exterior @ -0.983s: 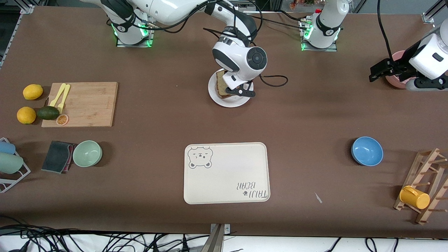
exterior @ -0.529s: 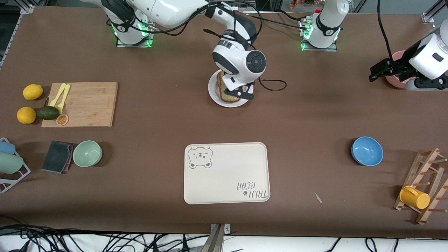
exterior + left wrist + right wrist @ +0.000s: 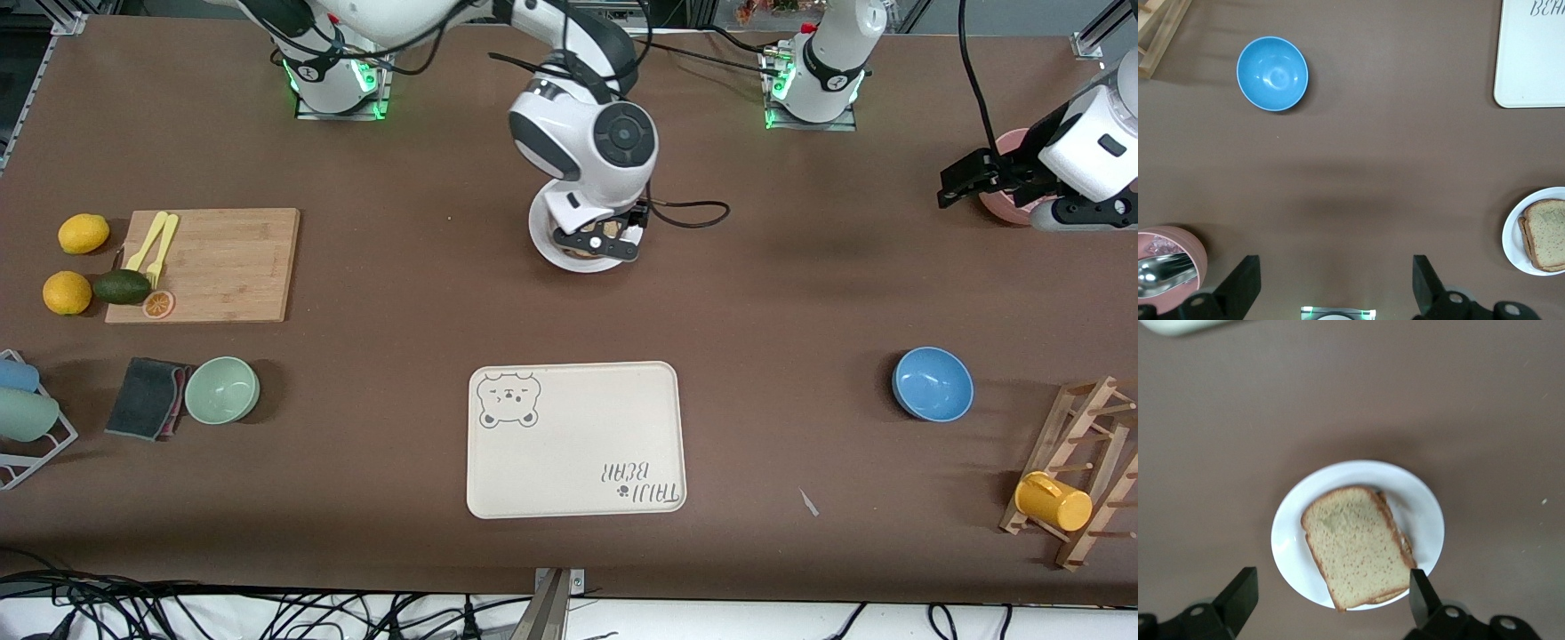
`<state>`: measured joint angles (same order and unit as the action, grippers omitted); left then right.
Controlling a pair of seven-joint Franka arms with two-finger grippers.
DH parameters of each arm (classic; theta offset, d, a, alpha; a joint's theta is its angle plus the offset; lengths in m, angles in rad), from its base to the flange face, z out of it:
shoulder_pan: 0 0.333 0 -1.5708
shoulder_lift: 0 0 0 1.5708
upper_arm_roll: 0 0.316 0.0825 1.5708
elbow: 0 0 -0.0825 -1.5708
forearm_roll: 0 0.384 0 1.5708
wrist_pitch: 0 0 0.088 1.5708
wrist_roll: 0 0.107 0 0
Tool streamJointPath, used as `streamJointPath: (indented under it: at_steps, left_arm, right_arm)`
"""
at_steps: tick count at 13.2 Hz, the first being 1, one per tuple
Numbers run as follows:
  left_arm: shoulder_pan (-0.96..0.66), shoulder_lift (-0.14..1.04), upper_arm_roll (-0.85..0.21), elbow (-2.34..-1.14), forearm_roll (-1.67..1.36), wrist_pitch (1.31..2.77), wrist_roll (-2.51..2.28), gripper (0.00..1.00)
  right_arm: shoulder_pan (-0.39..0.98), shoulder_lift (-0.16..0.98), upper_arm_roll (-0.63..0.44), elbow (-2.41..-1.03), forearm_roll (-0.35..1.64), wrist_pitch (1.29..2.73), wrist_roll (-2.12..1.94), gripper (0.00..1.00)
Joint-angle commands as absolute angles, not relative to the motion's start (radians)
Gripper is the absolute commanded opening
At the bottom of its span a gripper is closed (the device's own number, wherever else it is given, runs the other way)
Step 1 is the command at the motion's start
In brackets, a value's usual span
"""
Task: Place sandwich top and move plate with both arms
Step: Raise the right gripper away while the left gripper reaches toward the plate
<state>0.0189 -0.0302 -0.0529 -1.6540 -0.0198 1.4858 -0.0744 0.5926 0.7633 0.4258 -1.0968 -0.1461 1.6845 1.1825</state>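
- Light brown and speckled, the sandwich top (image 3: 1355, 547) lies flat on the plate (image 3: 1293, 520), on top of another slice whose edge shows under it, so we judge the placing as done.
- The plate stands in the middle of the table, farther from the front camera than the cream tray (image 3: 576, 438).
- Our right gripper (image 3: 597, 242) hangs directly above the plate with its fingers spread wide and nothing between them; in the right wrist view the bread is between the two fingertips but below them.
- Our left gripper (image 3: 971, 175) waits over the pink bowl (image 3: 1168, 261) at the left arm's end of the table, also spread and empty.
- For moving the plate, the right arm is much nearer; the left arm must travel toward the middle to reach the rim on its side.
- The slice sits a little turned on the plate, and one corner reaches over the white rim, which stays free elsewhere for a grasp.
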Motion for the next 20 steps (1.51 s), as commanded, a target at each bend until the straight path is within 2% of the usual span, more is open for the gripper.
streamJointPath:
  at_steps: [1,3,5,9,12,17,20]
  left_arm:
    - [0.005,-0.017,-0.060,-1.657,-0.021,1.470,-0.058,1.00]
    - [-0.005,-0.005,-0.063,-1.661,-0.061,1.465,-0.058,1.00]
    - [-0.003,0.015,-0.063,-1.674,-0.122,1.459,-0.057,1.00]
    - [0.002,0.150,-0.061,-1.680,-0.311,1.451,-0.072,1.00]
    - [-0.002,0.202,-0.063,-1.703,-0.403,1.456,-0.072,1.00]
    - [-0.001,0.204,-0.064,-1.876,-0.596,1.572,-0.054,1.00]
    - [-0.006,0.227,-0.067,-1.985,-0.705,1.678,0.096,1.00]
  right_arm:
    - [0.526,0.663,0.428,-1.118,-0.130,1.667,1.166,1.00]
    - [0.485,0.600,0.420,-1.132,-0.143,1.667,1.164,1.00]
    - [0.469,0.557,0.362,-1.159,-0.143,1.649,1.096,1.00]
    - [0.462,0.416,0.224,-1.300,-0.124,1.661,0.901,1.00]
    - [0.338,0.327,0.198,-1.385,-0.081,1.672,0.630,1.00]
    - [0.155,0.158,0.195,-1.583,-0.075,1.689,0.412,1.00]
    - [0.010,0.066,0.195,-1.661,0.024,1.695,0.241,1.00]
